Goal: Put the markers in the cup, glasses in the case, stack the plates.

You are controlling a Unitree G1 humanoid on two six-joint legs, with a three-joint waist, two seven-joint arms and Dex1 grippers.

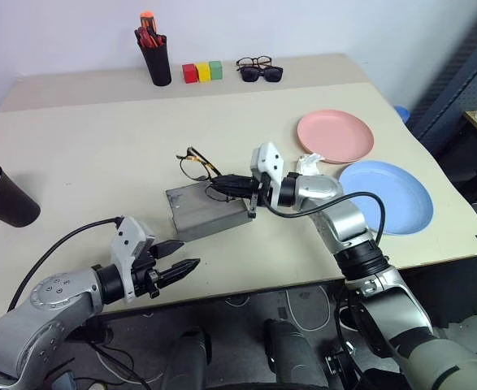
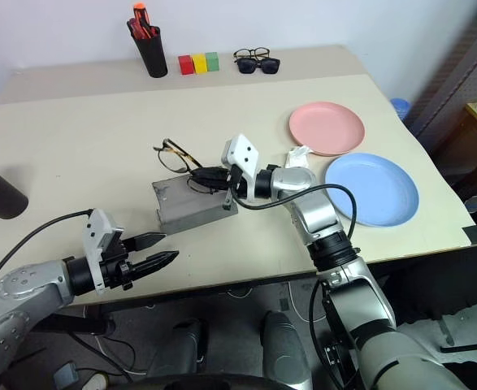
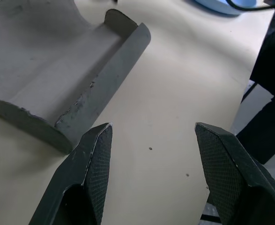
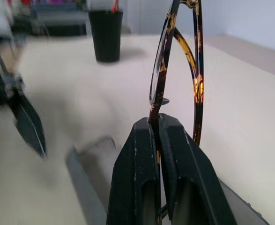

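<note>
Above the open case (image 1: 208,210), the glasses (image 1: 199,166)

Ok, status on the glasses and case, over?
Right gripper shut on the glasses, holding them over the open case. Left gripper open, empty, near the case's front. Nothing in the way of the case.

A matt, felt-like grey surface is shown by the case (image 1: 208,210). Glossy tortoiseshell plastic is seen on the glasses (image 4: 177,65). The plates (image 1: 335,136) look smooth plastic; the tabletop (image 1: 100,154) is matt beige.
</note>
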